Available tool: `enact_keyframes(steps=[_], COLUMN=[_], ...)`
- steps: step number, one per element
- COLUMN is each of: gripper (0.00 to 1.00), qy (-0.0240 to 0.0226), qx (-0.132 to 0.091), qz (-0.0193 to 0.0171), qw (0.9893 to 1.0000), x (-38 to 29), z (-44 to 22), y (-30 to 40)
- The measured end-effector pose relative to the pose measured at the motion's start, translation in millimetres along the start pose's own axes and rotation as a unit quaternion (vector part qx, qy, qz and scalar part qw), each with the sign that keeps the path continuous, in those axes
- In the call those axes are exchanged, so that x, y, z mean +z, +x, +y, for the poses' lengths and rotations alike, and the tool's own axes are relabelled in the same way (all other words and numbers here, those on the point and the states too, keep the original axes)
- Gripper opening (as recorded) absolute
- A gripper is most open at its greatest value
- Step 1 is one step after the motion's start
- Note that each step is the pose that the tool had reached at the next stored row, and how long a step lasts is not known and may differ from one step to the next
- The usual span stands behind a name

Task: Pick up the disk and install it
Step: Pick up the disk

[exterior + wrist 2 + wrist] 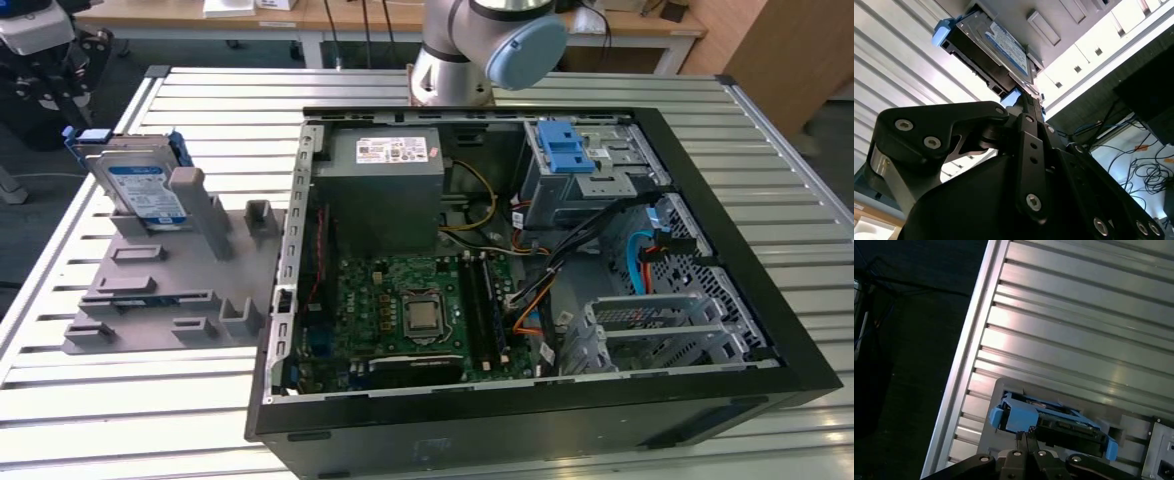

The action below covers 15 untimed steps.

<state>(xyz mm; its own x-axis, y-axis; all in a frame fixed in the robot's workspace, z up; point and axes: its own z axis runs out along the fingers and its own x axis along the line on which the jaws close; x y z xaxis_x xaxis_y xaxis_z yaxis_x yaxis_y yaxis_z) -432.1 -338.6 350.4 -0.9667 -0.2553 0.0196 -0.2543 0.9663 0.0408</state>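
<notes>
Disk (140, 190): stands on edge in the grey holder (174, 290), at the exterior view's left, blue rails on its sides, label facing out.
Holder: rests on the slatted metal table (200, 100), just beside the open computer case (534, 420).
End effector (1024, 436): clenched on nothing, fingertips pressed together, apart from the disk and aimed towards it in both wrist views.

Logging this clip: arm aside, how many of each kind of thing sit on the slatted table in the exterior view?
Disk: 1
Grey holder fixture: 1
Open computer case: 1
Total: 3
</notes>
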Motion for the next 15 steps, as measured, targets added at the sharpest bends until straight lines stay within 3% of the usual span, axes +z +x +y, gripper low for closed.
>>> enact_keyframes(steps=[8, 15], gripper=[0.11, 0.11], qy=[0.0005, 0.001], qx=[-0.027, -0.052], qz=[0.0012, 0.0021], qw=[0.9996, 0.9987], x=[0.0, 0.0], z=[0.0, 0.0], y=[0.0, 0.0])
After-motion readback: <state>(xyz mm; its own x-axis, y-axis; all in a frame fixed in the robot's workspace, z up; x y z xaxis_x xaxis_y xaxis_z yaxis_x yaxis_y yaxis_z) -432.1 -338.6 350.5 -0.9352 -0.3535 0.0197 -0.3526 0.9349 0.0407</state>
